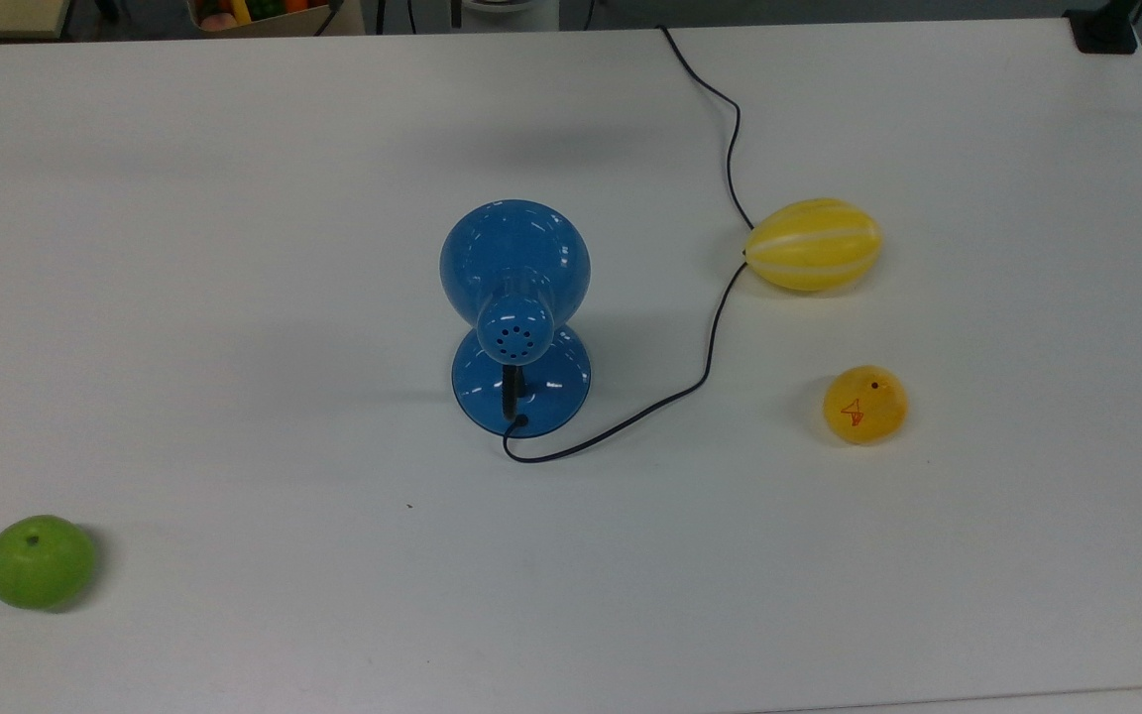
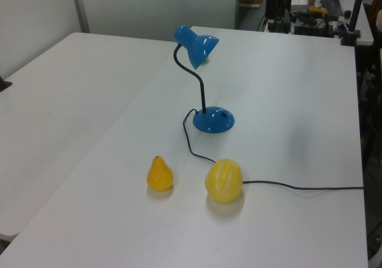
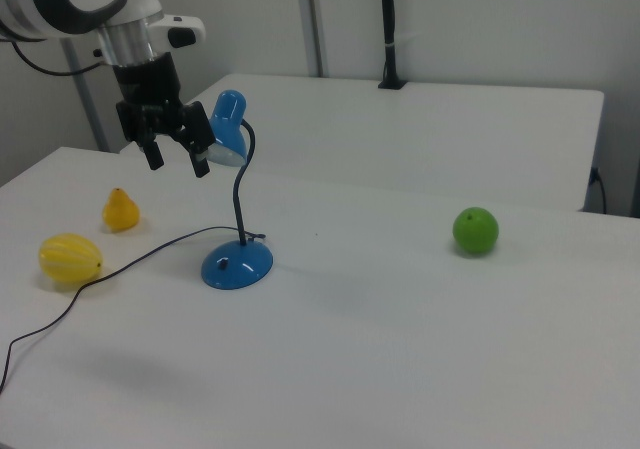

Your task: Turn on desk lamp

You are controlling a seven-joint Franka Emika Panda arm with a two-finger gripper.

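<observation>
Hovering open-jawed, black two-finger gripper (image 3: 173, 156) high beside unlit glossy blue dome-shaded desk lamp (image 1: 516, 317) mid-desk; nothing pressed yet, base switch (image 3: 225, 264) untouched, whole descent left.

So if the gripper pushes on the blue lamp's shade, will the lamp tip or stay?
The desk lamp may tip: its shade sits high on a thin curved stem, beside the open gripper, above a small round base. The stem looks bendable, so it might flex first. The glossy base could also slide on the smooth table. Pressing low on the base seems safer.
</observation>
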